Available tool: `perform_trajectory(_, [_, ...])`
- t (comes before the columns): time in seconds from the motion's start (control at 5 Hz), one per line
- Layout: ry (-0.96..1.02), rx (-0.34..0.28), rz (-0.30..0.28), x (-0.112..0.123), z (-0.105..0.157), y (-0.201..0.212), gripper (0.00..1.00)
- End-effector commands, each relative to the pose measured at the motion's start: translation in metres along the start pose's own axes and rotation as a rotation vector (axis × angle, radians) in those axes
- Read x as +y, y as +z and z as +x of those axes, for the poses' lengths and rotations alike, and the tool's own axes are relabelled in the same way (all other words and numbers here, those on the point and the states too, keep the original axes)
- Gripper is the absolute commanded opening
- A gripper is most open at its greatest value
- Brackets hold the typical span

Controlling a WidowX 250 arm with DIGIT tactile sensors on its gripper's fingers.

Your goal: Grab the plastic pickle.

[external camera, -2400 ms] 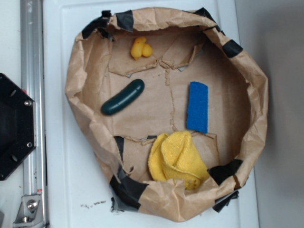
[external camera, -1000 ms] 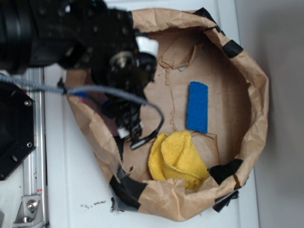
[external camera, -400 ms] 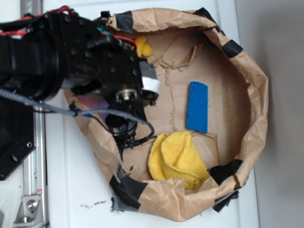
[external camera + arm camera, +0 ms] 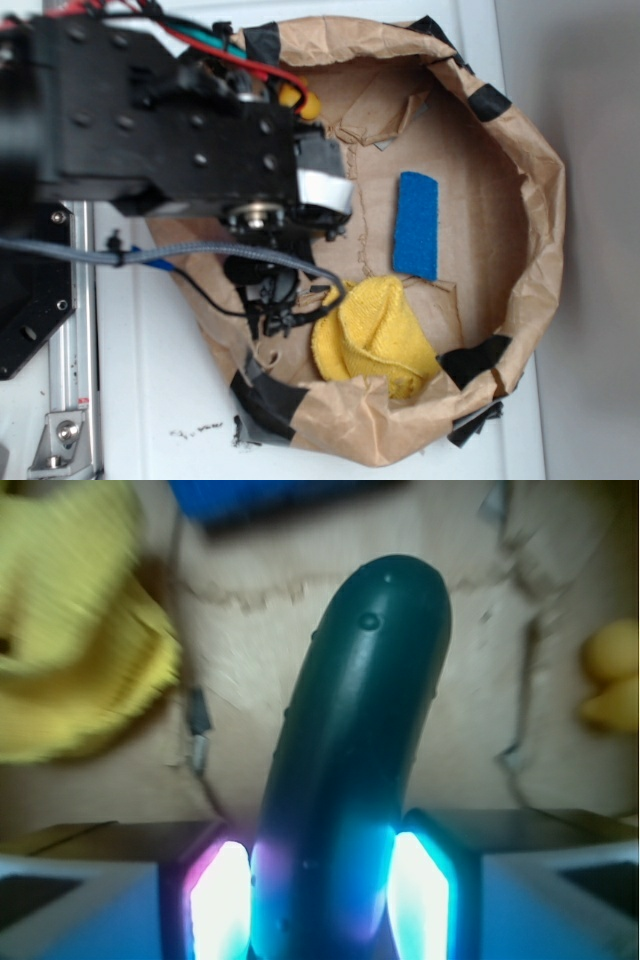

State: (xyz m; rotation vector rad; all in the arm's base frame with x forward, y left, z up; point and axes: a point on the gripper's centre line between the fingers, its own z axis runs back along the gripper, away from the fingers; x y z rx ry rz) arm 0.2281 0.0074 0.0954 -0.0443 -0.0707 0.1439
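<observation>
Pincer point(image 4: 322, 900) clamped around plastic pickle point(image 4: 350, 750), arm low over paper basin point(image 4: 520, 300).

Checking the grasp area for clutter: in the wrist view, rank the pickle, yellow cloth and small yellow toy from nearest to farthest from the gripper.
1. Pickle, between the gripper pads.
2. Yellow cloth, upper left.
3. Small yellow toy, far right edge.

Arm enters from 9 o'clock; gripper point(image 4: 320, 900) points toward 12 in wrist view, fingers point(image 4: 418, 895) clamped on plastic pickle point(image 4: 350, 750).
</observation>
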Motion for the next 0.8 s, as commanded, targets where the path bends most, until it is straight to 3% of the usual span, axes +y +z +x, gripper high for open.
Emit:
perform_trajectory(0.0, [-0.047, -0.16, -0.03, -0.009, 0.013, 0.08, 0.0])
perform_trajectory(0.2, [-0.144, -0.146, 0.055, -0.013, 0.014, 0.105, 0.0])
perform_trajectory(0.4, [-0.229, -0.214, -0.008, -0.008, 0.027, 0.113, 0.0])
perform_trajectory(0.6, [-0.22, -0.198, 0.013, -0.001, 0.032, 0.106, 0.0])
